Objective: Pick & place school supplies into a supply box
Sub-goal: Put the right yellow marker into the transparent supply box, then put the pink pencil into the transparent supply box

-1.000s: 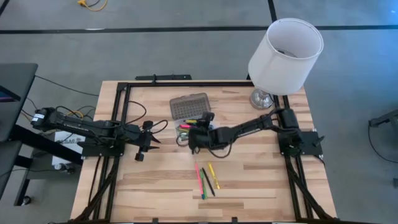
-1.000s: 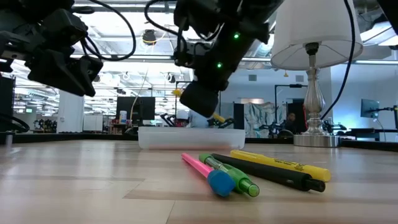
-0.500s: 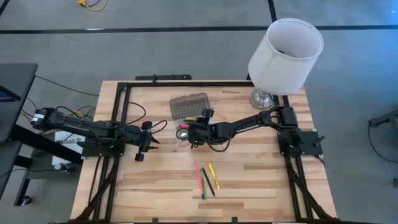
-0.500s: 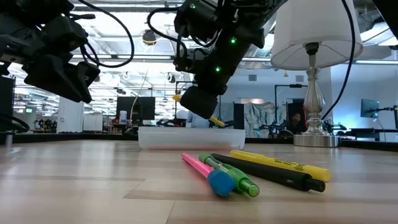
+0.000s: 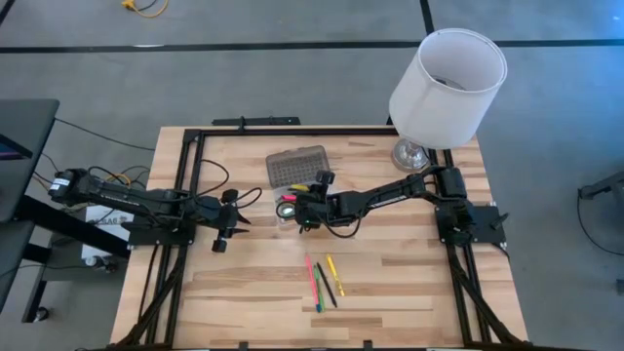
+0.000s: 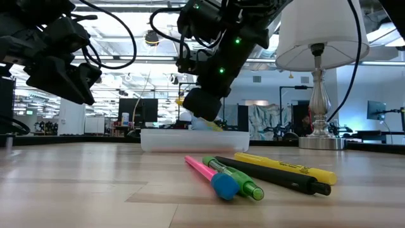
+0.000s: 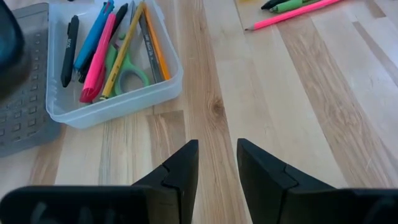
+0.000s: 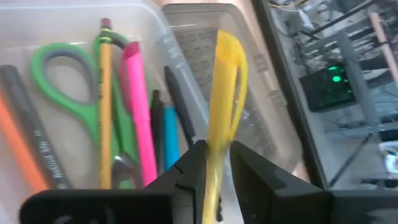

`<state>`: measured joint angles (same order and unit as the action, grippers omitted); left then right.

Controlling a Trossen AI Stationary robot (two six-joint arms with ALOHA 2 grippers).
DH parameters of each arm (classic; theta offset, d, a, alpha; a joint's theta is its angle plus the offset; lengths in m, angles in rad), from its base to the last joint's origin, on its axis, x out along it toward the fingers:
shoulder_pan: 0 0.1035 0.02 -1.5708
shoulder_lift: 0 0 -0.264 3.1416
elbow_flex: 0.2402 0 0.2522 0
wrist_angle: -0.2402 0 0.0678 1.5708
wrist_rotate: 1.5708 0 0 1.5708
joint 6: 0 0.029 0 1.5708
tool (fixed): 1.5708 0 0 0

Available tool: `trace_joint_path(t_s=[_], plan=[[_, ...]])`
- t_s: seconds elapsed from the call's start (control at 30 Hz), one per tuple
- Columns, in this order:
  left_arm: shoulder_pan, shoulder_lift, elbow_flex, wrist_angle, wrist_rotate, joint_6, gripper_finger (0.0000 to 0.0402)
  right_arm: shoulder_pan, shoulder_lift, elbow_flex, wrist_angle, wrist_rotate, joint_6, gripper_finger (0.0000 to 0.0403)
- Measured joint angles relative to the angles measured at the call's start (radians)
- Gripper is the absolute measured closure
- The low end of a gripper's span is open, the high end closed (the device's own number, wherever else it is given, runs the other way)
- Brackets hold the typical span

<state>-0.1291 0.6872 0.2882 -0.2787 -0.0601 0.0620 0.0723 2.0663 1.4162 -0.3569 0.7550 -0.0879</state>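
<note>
The right tool (image 8: pixel 211 163), pinching a yellow plastic pen (image 8: pixel 225 93), hung directly above the clear rectangular plastic supply box (image 5: pixel 290 208); the pen's length ran along the box's stored pens, so release needed only a straight drop.

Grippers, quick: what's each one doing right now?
Left gripper: open, holding nothing.
Right gripper: shut on a yellow plastic highlighter over the clear plastic supply box.

Open clear supply box (image 7: pixel 115 99) holds pens, scissors (image 7: pixel 127 71).
</note>
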Motion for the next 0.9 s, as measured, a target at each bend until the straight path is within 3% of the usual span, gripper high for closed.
trace_joint_path(t_s=[0.3, 0.5, 0.7, 0.9], plan=[[0.000, 0.000, 0.000, 0.006, -0.002, 0.009, 0.0297, 0.010, 0.000, 0.000, -0.001, -0.047, -0.020, 0.0283], [0.000, 0.000, 0.001, 0.046, -0.005, 0.036, 0.0297, 0.080, -0.015, 0.023, -0.036, 0.036, -0.043, 0.0258], [-0.001, 0.001, 0.001, 0.115, 0.003, 0.085, 0.0297, 0.192, -0.043, 0.107, -0.240, 0.152, 0.041, 0.0256], [-0.001, 0.003, 0.001, 0.216, 0.022, 0.126, 0.0297, 0.316, -0.060, 0.177, -0.526, 0.162, 0.302, 0.0269]])
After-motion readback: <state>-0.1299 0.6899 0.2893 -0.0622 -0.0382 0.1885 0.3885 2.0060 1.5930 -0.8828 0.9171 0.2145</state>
